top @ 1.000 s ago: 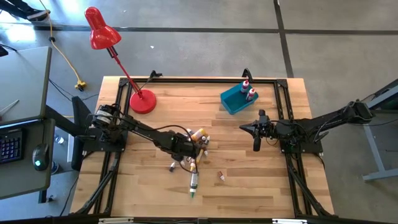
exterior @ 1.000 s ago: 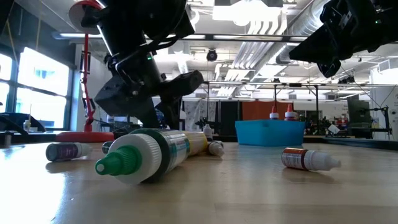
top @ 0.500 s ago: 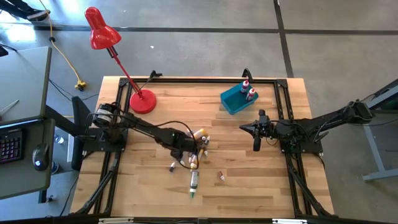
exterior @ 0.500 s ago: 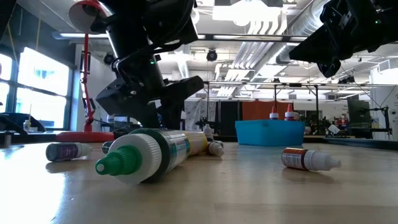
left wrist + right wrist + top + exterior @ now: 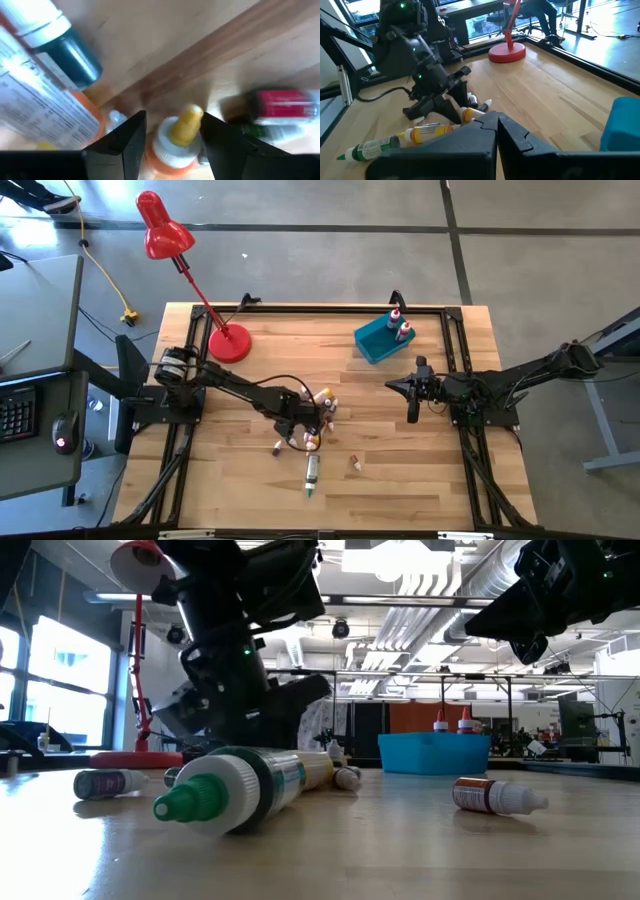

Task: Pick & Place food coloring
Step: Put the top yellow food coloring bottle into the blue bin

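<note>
My left tool point(image 5: 170, 132) straddles an orange bottle point(image 5: 172, 142), fingers released around its yellow tip. Next I clench and lift. My right tool point(image 5: 411, 402) waits clenched, well apart.

The wooden surface point(image 5: 420, 470) stands on a grey concrete floor point(image 5: 330, 265) crossed by dark seam lines. A red desk lamp point(image 5: 165, 240) rises from the surface's rear corner (round red base on the wood). Left of the wooden surface, a grey desk point(image 5: 35, 370) carries a keyboard point(image 5: 15, 415) and mouse point(image 5: 62, 443). The low view shows large windows point(image 5: 55, 675) behind the lamp and ceiling ducting point(image 5: 440, 580) with strip lights.
</note>
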`<act>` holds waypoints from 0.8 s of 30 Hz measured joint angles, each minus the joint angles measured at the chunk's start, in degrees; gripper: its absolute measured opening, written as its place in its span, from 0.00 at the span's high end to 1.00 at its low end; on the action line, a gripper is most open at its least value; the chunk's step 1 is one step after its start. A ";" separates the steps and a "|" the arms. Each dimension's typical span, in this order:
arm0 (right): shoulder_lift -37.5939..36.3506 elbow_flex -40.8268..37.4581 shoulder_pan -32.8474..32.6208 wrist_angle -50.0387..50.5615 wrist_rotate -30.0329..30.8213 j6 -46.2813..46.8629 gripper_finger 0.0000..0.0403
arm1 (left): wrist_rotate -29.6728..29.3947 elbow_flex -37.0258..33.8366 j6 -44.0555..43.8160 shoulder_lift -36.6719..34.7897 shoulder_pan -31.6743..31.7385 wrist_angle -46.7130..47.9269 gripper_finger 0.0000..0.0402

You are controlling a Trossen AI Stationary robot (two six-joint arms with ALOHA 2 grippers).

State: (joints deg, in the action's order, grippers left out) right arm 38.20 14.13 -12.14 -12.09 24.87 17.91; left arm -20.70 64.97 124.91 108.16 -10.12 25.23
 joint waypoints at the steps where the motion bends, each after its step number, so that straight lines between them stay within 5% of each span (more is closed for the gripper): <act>1: 0.02 0.00 0.00 -0.21 0.01 0.00 1.00 | -0.10 -0.06 0.83 0.14 -0.04 -0.02 0.56; 12: 0.04 0.09 0.00 -0.77 -0.31 -0.39 1.00 | -0.93 -0.05 -4.97 0.90 -0.01 -1.79 0.57; 19: 0.04 0.09 -0.01 -0.77 -0.27 -0.40 1.00 | -0.86 -0.04 -15.66 0.92 0.03 -2.15 0.75; 24: 0.04 0.07 -0.02 -0.75 -0.25 -0.39 1.00 | -0.89 -0.04 -23.45 0.98 0.01 -2.48 0.77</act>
State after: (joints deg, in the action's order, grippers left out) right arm 38.24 14.20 -12.16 -12.84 24.62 17.52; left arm -21.58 64.92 101.46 109.14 -10.11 22.75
